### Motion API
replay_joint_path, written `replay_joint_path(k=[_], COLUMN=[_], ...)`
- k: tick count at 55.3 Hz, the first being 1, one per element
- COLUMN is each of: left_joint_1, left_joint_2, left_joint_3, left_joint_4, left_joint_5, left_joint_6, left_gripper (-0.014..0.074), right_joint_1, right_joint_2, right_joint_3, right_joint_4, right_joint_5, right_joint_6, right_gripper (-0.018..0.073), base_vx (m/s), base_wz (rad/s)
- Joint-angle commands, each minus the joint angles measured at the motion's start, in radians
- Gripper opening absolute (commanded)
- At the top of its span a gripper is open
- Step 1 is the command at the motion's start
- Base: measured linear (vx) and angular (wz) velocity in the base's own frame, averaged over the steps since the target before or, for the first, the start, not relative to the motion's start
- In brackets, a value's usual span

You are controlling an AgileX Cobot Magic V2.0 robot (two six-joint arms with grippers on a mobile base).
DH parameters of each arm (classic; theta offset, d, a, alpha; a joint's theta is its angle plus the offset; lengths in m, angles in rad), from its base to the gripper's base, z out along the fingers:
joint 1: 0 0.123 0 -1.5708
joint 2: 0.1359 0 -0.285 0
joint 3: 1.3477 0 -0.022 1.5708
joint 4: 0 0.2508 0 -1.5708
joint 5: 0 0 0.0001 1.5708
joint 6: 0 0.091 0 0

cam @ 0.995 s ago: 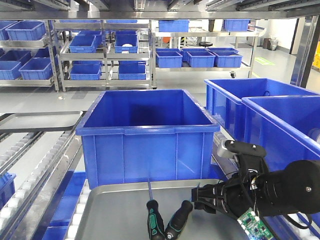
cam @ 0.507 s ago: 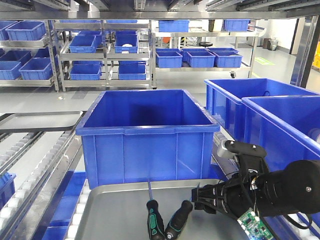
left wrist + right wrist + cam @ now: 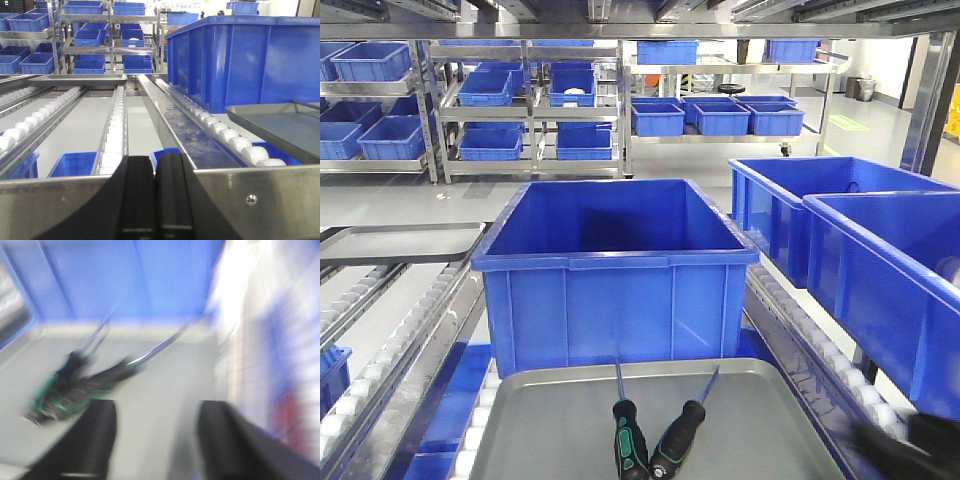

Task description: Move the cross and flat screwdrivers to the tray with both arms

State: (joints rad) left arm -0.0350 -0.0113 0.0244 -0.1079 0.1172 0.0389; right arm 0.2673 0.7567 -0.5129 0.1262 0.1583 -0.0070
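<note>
Right arm — gone from beside the screwdrivers (image 3: 650,440); only a dark blur at the frame's lower right corner. Right screwdriver's steel shaft (image 3: 706,385) — previously hidden behind the arm, now fully exposed.

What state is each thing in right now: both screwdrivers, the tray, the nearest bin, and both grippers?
Left screwdriver: lying in the tray, released, shaft pointing at the bin.
Right screwdriver: lying in the tray, released, handle close beside the other's.
Grey tray: flat on the rollers, holding both screwdrivers.
Blue bin: upright, looks empty.
Left gripper: fingers shut, holding nothing.
Right gripper: fingers open, empty, view motion-blurred.
</note>
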Motion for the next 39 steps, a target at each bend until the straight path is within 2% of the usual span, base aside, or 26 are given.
replay_joint_path(k=[1, 8, 15, 20, 24, 27, 39], left_joint_1=[0.003, 0.003, 0.003, 0.003, 0.003, 0.003, 0.003], left_joint_2=[-0.013, -0.013, -0.013, -0.013, -0.014, -0.013, -0.012], left_joint_3=[-0.023, -0.023, -0.023, -0.023, -0.023, -0.023, -0.023], left_joint_4=[-0.001, -0.001, -0.001, -0.001, -0.001, -0.001, -0.001], left_joint_5=[-0.072, -0.072, -0.072, -0.072, -0.071, -0.070, -0.070], left_joint_6=[-0.008, -0.008, -0.008, -0.008, -0.008, -0.008, -0.008], left_gripper=[-0.0006, -0.0006, -0.0006, -0.0006, -0.0006, -0.0006, -0.0006], right_joint_1=[-0.086, -0.220, -0.259, -0.259, -0.255, -0.253, -0.238], right_joint_2=[-0.160, -0.441, -0.668, -0.785, -0.764, -0.776, -0.773], right_joint_3=[0.086, 0.254, 0.407, 0.501, 0.558, 0.550, 0.551], right_joint_4=[-0.038, -0.058, -0.179, -0.212, -0.210, -0.209, -0.208], right_joint_5=[-0.097, -0.096, -0.096, -0.098, -0.158, -0.087, -0.089], right_joint_6=[-0.022, -0.023, -0.020, 0.028, 0.088, 0.131, 0.132], right_gripper=[0.0278, 0.0127, -0.0015, -0.0013, -0.0011, -0.0011, -0.0011], base_vx=[0.00, 0.00, 0.00, 0.00, 0.00, 0.00, 0.00], base_wz=[0.00, 0.00, 0.00, 0.00, 0.00, 0.01, 0.00])
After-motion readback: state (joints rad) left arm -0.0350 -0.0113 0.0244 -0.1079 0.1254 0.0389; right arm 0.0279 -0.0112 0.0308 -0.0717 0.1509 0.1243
